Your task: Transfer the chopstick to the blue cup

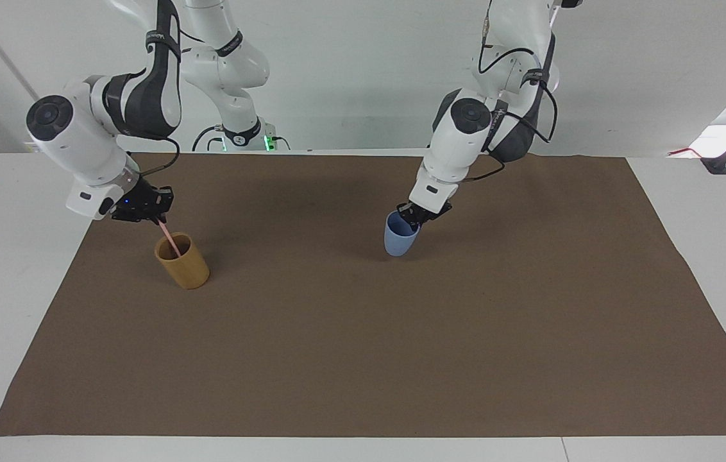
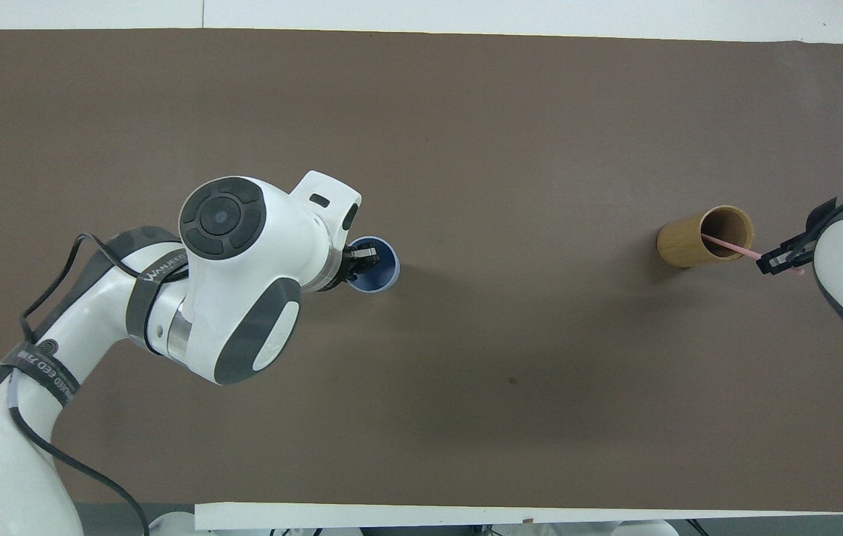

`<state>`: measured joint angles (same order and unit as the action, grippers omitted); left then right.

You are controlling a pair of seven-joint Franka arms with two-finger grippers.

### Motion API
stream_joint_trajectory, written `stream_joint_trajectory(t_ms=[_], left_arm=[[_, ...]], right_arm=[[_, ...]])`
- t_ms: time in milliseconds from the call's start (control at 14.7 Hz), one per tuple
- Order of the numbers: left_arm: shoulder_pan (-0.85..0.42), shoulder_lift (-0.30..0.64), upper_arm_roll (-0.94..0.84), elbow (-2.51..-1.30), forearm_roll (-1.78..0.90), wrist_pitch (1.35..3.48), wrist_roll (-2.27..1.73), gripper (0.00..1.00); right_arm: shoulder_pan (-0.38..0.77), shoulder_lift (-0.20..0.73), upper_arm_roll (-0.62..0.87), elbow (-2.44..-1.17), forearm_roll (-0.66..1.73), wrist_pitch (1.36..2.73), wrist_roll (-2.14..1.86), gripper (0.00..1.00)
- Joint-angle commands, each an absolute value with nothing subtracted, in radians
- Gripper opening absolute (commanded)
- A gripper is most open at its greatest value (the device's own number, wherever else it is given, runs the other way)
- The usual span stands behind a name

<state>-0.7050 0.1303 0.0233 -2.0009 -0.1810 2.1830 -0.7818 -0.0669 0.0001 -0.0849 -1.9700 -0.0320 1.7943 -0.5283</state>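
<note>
The light-blue cup (image 1: 398,239) hangs by its rim from my left gripper (image 1: 415,217), which is shut on it over the middle of the brown mat. I cannot tell whether the cup touches the mat. In the overhead view the cup (image 2: 386,272) shows just past the left gripper (image 2: 362,260). The pale pink chopstick (image 1: 169,240) leans in the tan bamboo cup (image 1: 183,263) toward the right arm's end. My right gripper (image 1: 156,215) is shut on its upper end. The chopstick (image 2: 727,245), the tan cup (image 2: 693,242) and the right gripper (image 2: 777,260) also show from overhead.
A brown mat (image 1: 363,359) covers most of the white table. Nothing else stands on it. The left arm's forearm and wrist (image 2: 235,298) stretch over the mat on the side of the blue cup nearer to the robots.
</note>
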Motion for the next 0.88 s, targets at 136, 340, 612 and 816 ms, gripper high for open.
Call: stream_joint_trajectory(t_ms=[136,340,612,816], left_arm=[[-0.718,0.17,0.041,-2.006,-0.198,2.26,-0.841,0.66],[-0.716,0.166,0.043,-2.005,-0.198,2.252,-0.842,1.0],[-0.663,0.124,0.054,-1.898,-0.198,2.092,-0.844,1.0],[-0.583,0.075,0.063,-1.835,-0.173,1.899,-0.798,1.0]], right_arm=[[-0.029,0.086,-0.078,-1.553,-0.048,1.432,-0.54,0.0],[0.041,0.092,-0.077,-1.363,-0.041,1.242,-0.497,0.0],[0.173,0.095,-0.06,-1.281,0.021,1.151,-0.214,0.0],[0.279,0.095,-0.058,-1.301,0.158,1.218,0.149,0.0]])
